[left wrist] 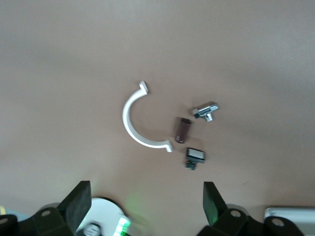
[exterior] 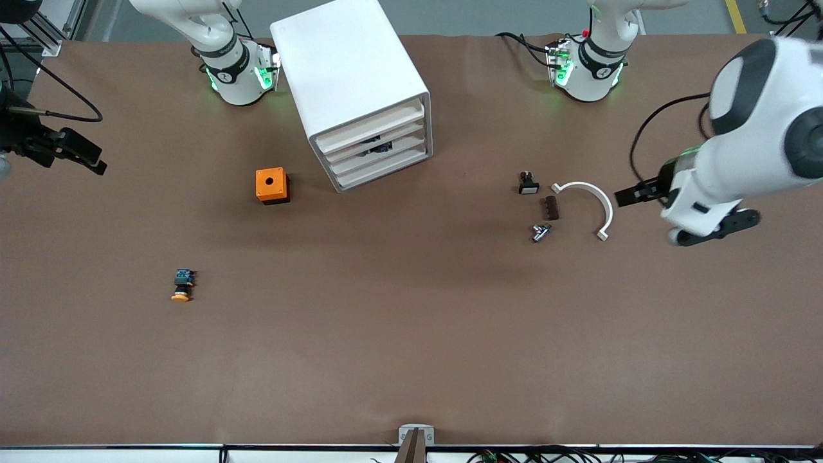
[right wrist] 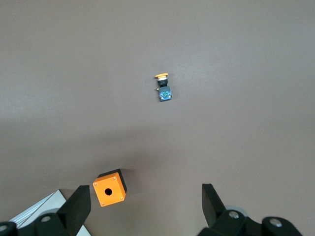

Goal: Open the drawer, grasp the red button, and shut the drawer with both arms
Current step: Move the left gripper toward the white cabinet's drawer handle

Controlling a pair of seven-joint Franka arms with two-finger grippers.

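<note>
Pincer left (left wrist: 145,209) wide open, empty, pincer right (right wrist: 145,209) likewise.

The drawer (exterior: 379,146), a shallow white tray among the cabinet's 4, sits shut near the counter's edge by the arms' bases; something dark, possibly the button, shows inside.

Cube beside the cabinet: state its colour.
Orange cube with a dark hole on top, clearest in the right wrist view.
</note>
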